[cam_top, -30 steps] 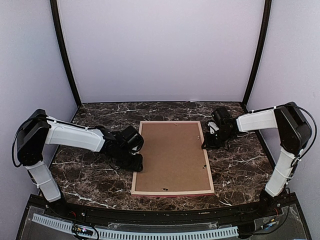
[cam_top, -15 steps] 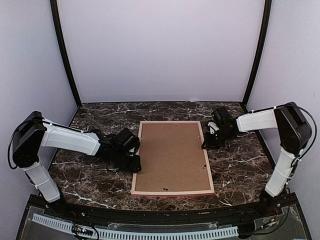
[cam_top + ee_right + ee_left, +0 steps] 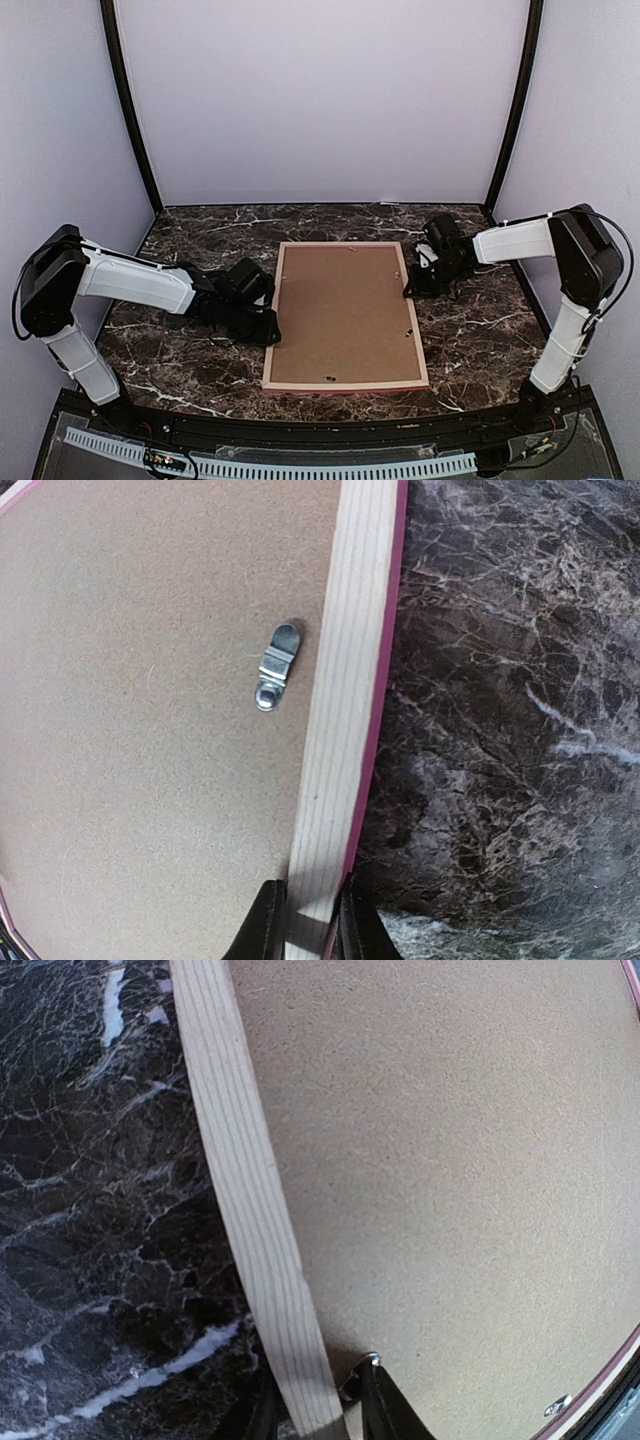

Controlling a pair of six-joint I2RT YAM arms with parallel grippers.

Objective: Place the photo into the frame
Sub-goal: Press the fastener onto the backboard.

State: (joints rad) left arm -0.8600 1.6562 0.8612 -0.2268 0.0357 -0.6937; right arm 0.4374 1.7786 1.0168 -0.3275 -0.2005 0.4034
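The frame (image 3: 345, 385) lies face down on the marble table, its pale wood back up and a pink edge showing. A brown backing board (image 3: 345, 312) fills it. The photo is hidden. My left gripper (image 3: 270, 328) is at the frame's left rail; in the left wrist view my left gripper (image 3: 315, 1415) has a finger on each side of the rail (image 3: 240, 1180), not yet closed on it. My right gripper (image 3: 410, 287) is at the right rail; in the right wrist view my right gripper (image 3: 308, 930) is shut on the rail (image 3: 345, 680).
A small metal turn clip (image 3: 275, 665) sits on the backing board (image 3: 150, 700) beside the right rail. Another clip (image 3: 372, 1358) sits by my left inner finger. Dark marble table (image 3: 470, 330) surrounds the frame, with walls close on three sides.
My left arm has shifted slightly toward the near left part of the frame's rail. The right arm and the frame have not moved.
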